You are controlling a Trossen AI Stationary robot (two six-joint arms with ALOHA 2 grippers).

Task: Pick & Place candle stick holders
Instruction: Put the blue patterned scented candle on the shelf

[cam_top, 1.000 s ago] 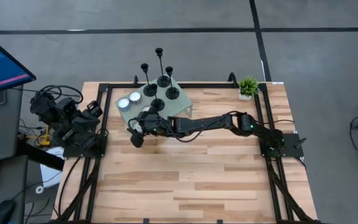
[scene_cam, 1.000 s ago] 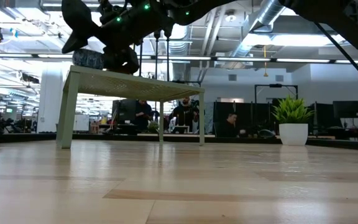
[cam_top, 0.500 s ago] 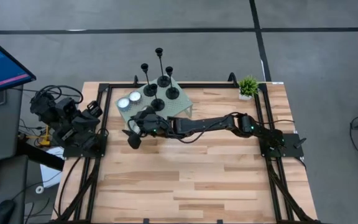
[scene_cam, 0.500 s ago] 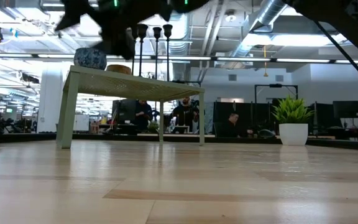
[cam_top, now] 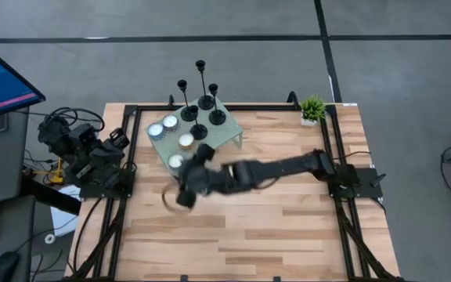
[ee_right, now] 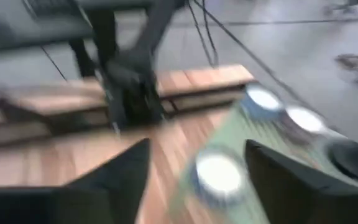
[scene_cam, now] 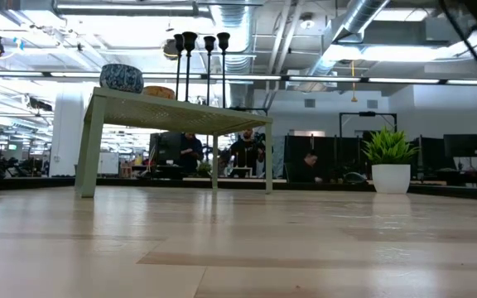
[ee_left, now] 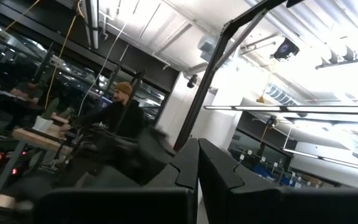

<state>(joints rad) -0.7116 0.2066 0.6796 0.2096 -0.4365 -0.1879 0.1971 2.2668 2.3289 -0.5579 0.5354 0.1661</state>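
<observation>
Several slim black candle stick holders (cam_top: 206,102) stand upright on their disc bases on the pale green perforated stand (cam_top: 225,133) at the table's far left. In the low view their cups (scene_cam: 190,37) rise above the stand's top (scene_cam: 172,108). My right gripper (cam_top: 183,196) is blurred and hangs over the bare wood, close to the stand. It is open and empty (ee_right: 197,186). My left gripper (ee_left: 197,168) is shut and waits at the table's left edge, where its arm (cam_top: 84,153) is folded.
Several round tealight candles (cam_top: 176,160) lie on the stand's left part; one shows ahead of my right fingers (ee_right: 216,174). A small potted plant (cam_top: 313,108) stands at the far right. A black frame rail (cam_top: 233,106) runs along the table's edges. People sit in the room behind.
My right gripper has swung away from the stand's near left corner toward the table's near edge and has risen out of the low view. The tealights it covered now show. The holders have stayed in place.
</observation>
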